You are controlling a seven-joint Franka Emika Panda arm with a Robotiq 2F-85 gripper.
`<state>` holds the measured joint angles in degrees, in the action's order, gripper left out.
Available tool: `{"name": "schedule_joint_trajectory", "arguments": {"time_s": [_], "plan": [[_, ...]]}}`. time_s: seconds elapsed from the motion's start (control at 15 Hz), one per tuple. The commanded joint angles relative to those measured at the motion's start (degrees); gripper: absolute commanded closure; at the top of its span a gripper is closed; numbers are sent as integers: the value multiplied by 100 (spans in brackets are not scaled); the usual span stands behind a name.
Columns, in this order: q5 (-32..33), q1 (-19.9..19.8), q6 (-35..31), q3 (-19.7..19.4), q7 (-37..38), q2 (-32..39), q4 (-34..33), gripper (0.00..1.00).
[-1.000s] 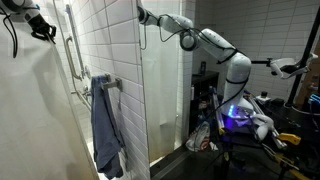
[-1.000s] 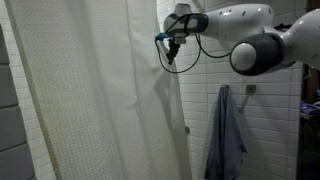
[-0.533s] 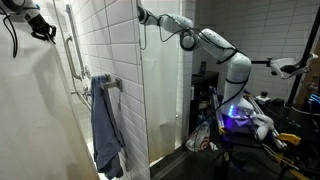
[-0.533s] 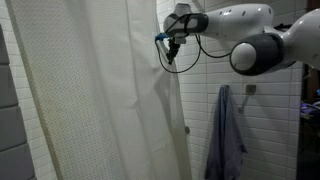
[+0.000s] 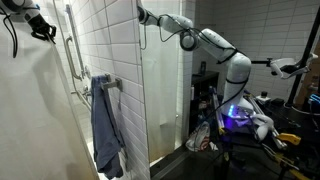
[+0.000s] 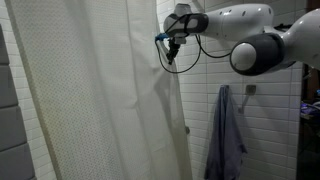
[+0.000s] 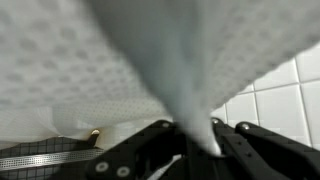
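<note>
A blue towel (image 6: pixel 228 135) is hung on the white tiled wall (image 6: pixel 205 105), and everything else is placed from it. In an exterior view, a metal grab bar (image 5: pixel 72 50) is fixed above the towel (image 5: pixel 105 125) and slightly to its left. The robot arm (image 5: pixel 205 40) is stretched in high above the towel from the right. Far to the right of the towel, a base lit purple (image 5: pixel 236 114) is surrounded by cables and loose gear. The edge of the tiled partition (image 5: pixel 125 60) beside the towel stands in front of part of the arm, but the gripper (image 5: pixel 141 15) is in sight there.

The shower curtain (image 6: pixel 90 95) is hung to the left of the towel, with a strip of bare tile between them. It is white, thin and embossed with small dots. Its near edge is gathered into folds high above the towel, where the gripper (image 6: pixel 170 40) is held against it.

In the wrist view the grip is also shown. The curtain (image 7: pixel 150 60) is drawn into a tight bunch that runs down into the gripper (image 7: pixel 195 140). The jaws are pressed together, pinching that bunched fabric, and the dark fingers (image 7: pixel 140 158) are seen on either side. The towel is not seen in this view.
</note>
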<state>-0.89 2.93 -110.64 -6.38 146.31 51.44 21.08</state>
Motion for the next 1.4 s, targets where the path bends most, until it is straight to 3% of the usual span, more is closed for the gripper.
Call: {"name": "schedule_joint_trajectory", "arguments": {"time_s": [0.0,1.33], "plan": [[89,-45,-92,68,2,-27,73,99],[64,-928,-665,-75,567,-8,43,99]]}}
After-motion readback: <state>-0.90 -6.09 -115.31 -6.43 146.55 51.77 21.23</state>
